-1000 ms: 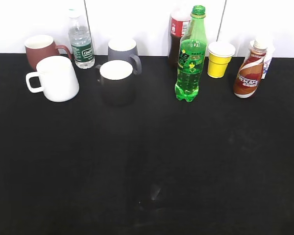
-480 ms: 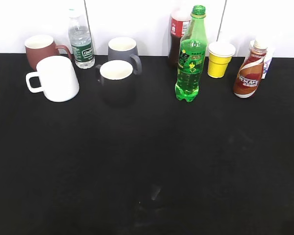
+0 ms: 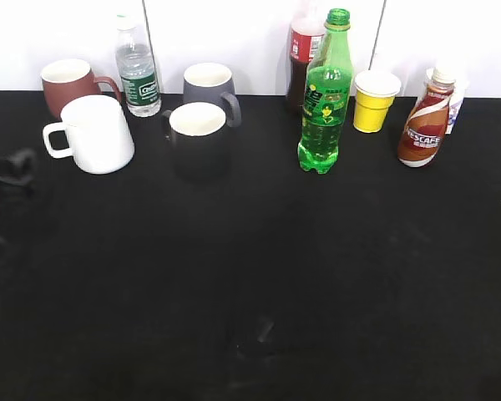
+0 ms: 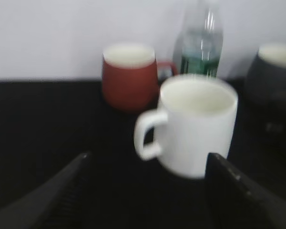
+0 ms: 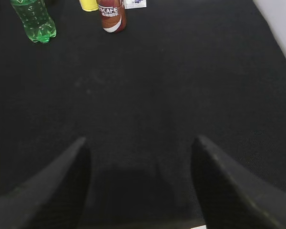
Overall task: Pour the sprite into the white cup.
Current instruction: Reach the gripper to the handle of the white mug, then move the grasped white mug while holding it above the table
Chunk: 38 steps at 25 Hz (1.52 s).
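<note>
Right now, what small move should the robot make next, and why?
Probably bring the left gripper forward to the white mug and close on it. The bottle stands capped and untouched, both grippers are open and empty, and the left gripper already faces the white mug.

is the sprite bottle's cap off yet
No, the green cap sits on top of the sprite bottle, which stands upright on the black table with no gripper near it.

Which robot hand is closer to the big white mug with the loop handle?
Left. The left gripper is open right in front of the big white ceramic mug, not touching it. The right gripper, also open, hangs over bare black table, with the mug nowhere in its view.
</note>
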### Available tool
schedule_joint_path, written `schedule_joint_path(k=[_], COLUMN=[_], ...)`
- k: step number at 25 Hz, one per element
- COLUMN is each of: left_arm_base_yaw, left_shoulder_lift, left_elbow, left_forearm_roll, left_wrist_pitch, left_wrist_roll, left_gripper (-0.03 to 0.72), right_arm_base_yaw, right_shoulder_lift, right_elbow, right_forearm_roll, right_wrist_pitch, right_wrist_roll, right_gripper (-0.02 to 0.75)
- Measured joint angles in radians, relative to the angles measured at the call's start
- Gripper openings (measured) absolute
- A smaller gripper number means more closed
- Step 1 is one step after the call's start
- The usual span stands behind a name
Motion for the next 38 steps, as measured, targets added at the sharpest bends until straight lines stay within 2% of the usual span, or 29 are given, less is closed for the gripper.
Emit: schedule_joint_path(k=[6,13,15,17,18,19,20,23,26,28,31,35,38], left_arm_base_yaw=[0.000,0.000,0.000,0.000,0.001,0.001,0.002,0.002,0.003,0.003,0.003,0.003,0.003], left_shoulder_lift=[0.279,0.403,0.432,0.456,0.457,0.457,0.459,0.436,0.311,0.189,0.002,-0.147,-0.154], left_elbow=[-0.266,-0.503,-0.585,-0.648,-0.656,-0.657,-0.658,-0.615,-0.444,-0.329,-0.152,0.021,0.048], left_forearm_roll=[-0.031,-0.096,-0.096,-0.052,-0.006,0.038,0.059,0.034,0.008,0.008,0.011,0.033,0.063], left_wrist_pitch=[-0.006,0.120,0.186,0.222,0.226,0.226,0.215,0.192,0.169,0.130,0.069,-0.001,-0.015], left_wrist_roll=[0.000,0.000,0.000,-0.001,-0.001,-0.001,0.000,0.000,0.014,0.015,0.015,0.015,0.017], left_gripper=[0.552,0.516,0.470,0.361,0.267,0.138,0.089,0.088,0.069,0.069,0.068,0.068,0.068], right_arm_base_yaw=[0.000,0.000,0.000,0.000,0.000,0.000,0.000,0.000,0.000,0.000,0.000,0.000,0.000], right_shoulder_lift=[0.000,0.000,0.000,0.000,0.000,0.000,0.000,0.000,0.015,0.086,0.291,0.745,1.185], right_elbow=[0.000,0.000,0.000,0.000,0.000,0.000,0.000,0.000,-0.009,-0.024,0.035,0.250,0.276], right_forearm_roll=[0.004,0.006,0.006,0.006,0.006,0.006,0.007,0.001,0.000,-0.002,-0.010,-0.018,-0.111], right_wrist_pitch=[0.000,0.000,0.000,0.000,0.000,0.000,0.000,0.000,-0.021,-0.170,-0.541,-1.363,-1.807], right_wrist_roll=[0.001,0.000,0.000,0.000,0.000,0.001,0.001,0.001,0.000,0.000,-0.056,-0.063,-0.042], right_gripper=[0.494,0.494,0.494,0.494,0.494,0.494,0.494,0.494,0.494,0.494,0.494,0.494,0.494])
